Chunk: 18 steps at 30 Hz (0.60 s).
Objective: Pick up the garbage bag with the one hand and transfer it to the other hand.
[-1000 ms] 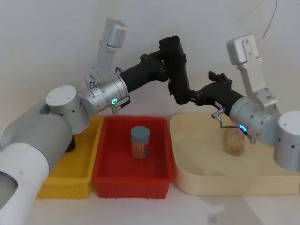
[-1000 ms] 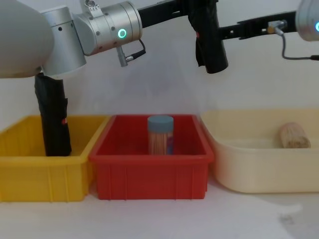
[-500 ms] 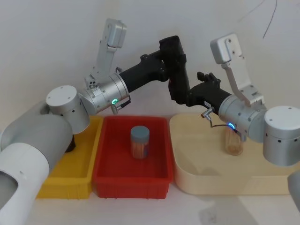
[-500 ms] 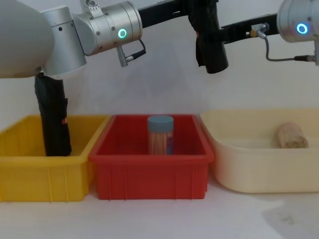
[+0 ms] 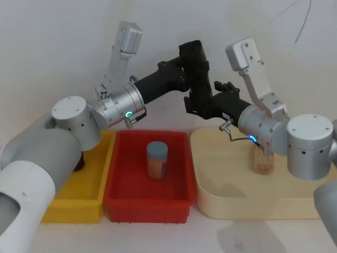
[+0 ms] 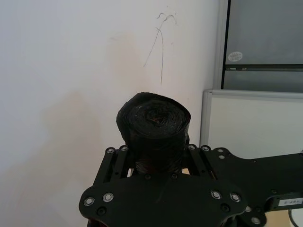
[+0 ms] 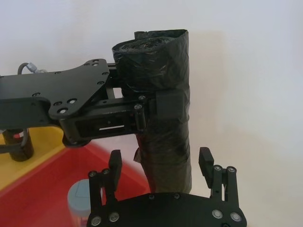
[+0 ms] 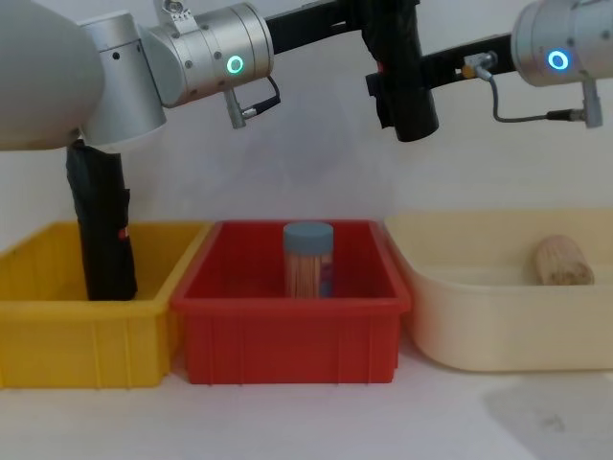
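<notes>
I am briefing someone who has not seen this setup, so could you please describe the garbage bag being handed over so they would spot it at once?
Look above the red bin, where the two arms meet. The garbage bag hangs upright there, a black bundle clamped near its top by the left gripper. Unlike the other black roll in the yellow bin, it is airborne.

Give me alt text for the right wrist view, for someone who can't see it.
A rolled black garbage bag hangs upright, clamped near its top by the left gripper reaching in from the side. The right gripper sits open with one finger on each side of the bag's lower end, above a red bin.
</notes>
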### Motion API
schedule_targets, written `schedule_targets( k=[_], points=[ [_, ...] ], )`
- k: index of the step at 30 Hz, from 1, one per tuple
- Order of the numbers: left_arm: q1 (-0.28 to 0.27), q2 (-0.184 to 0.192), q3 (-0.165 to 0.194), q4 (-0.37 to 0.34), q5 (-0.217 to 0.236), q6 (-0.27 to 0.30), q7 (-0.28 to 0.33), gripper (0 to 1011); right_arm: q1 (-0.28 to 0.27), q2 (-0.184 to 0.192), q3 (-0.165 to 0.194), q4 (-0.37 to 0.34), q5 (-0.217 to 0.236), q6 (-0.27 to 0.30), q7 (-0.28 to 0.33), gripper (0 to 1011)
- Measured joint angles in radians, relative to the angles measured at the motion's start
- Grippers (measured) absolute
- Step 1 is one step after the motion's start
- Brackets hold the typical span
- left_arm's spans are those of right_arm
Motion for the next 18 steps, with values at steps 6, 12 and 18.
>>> schedule_targets(
  k=[6,12,18],
  points=[
    [0.0,0.0,0.0,0.0,0.0,0.0,0.0,485,0.023,-0.018,-0.005,0.046,-0.01,-0.018,0.002,999],
    [0.0,0.0,0.0,0.0,0.0,0.0,0.0,485,0.04,-0.032,-0.007,0.079,-0.019,-0.033,0.002,980],
    [0.0,0.0,0.0,0.0,0.0,0.0,0.0,485,0.049,-0.04,-0.008,0.097,-0.023,-0.042,0.0,875]
  ],
)
